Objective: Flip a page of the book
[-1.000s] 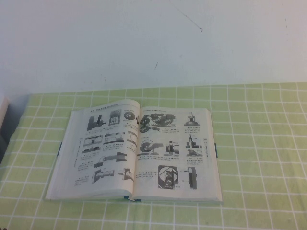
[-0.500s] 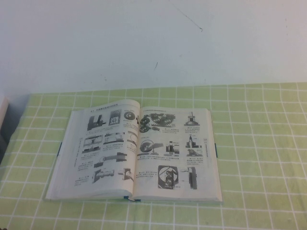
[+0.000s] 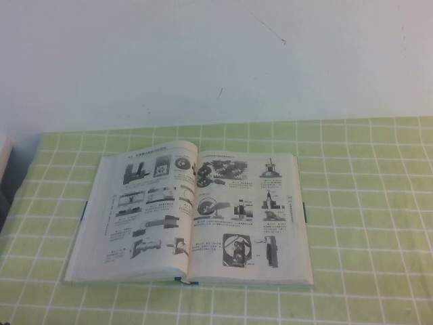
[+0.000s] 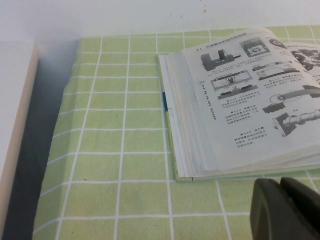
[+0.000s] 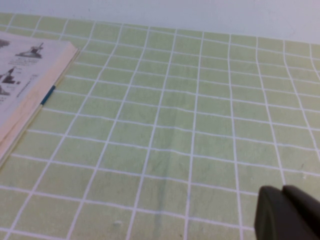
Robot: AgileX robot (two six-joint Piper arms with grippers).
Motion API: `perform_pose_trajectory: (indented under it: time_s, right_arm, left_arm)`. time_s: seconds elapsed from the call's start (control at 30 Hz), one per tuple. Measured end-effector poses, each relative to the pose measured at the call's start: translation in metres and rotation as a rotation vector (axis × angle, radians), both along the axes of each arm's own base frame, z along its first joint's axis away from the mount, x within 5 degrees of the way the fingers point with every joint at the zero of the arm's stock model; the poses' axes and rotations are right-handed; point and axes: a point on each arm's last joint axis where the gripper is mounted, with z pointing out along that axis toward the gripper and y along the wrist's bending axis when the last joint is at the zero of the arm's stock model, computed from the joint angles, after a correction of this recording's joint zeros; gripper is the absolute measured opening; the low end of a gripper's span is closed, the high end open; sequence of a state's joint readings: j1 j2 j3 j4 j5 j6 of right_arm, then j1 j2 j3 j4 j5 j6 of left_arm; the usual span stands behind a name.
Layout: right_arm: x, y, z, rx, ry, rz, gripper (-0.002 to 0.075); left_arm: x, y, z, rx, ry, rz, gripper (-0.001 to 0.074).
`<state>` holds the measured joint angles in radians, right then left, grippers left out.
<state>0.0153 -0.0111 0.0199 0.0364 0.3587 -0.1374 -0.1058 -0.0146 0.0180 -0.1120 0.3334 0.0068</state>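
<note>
The book [image 3: 193, 217] lies open and flat on the green checked cloth, its dark blue-green cover edges showing at both sides. Both facing pages carry dark machine-part pictures. The left page [image 3: 145, 203] arches up a little near the spine, and the right page [image 3: 247, 206] lies flat. I cannot tell which leaf has the blank face. Neither gripper shows in the high view. My left gripper [image 4: 281, 183] is shut and empty, raised in front of the book. My right gripper [image 5: 282, 191] is shut and empty over bare cloth, well right of the book's right edge [image 5: 30, 95].
A white block with a pale edge [image 4: 15, 125] stands at the table's far left, also at the left border of the high view [image 3: 4, 156]. A white wall [image 3: 216, 61] runs behind the table. The green checked cloth [image 3: 365, 203] stretches right of the book.
</note>
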Motion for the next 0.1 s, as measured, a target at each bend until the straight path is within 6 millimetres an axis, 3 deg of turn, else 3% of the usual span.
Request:
perform_pose_trajectory:
  time_s: [0.1]
  right_arm:
    - [0.0,0.0,0.0,0.0,0.0,0.0,-0.0003]
  left_arm:
    - [0.0,0.0,0.0,0.0,0.0,0.0,-0.0004]
